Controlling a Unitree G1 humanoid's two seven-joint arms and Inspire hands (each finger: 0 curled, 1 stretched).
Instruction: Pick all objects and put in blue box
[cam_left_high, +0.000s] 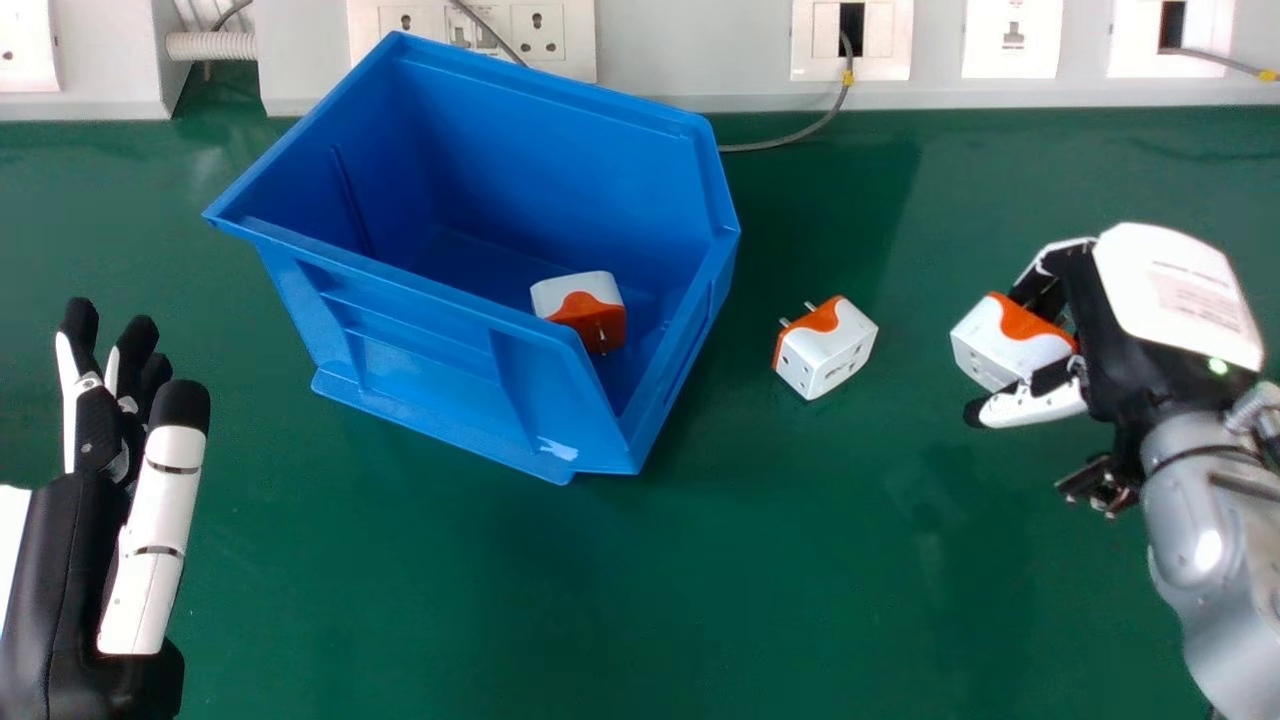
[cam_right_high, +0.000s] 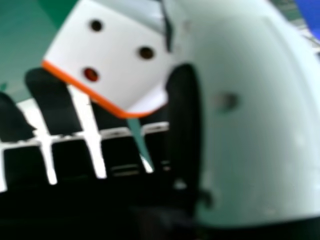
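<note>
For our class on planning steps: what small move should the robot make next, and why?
Probably raise the white-and-orange plug adapter with the right hand and ease it toward the blue bin: the adapter sits between thumb and fingers, outside the bin, and a second adapter lies on the table in between, so extra height should help.

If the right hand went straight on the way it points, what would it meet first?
Probably the loose white and orange plug adapter on the green table, roughly ahead of the right hand and the similar adapter it holds. Height is unclear; it might pass above.
</note>
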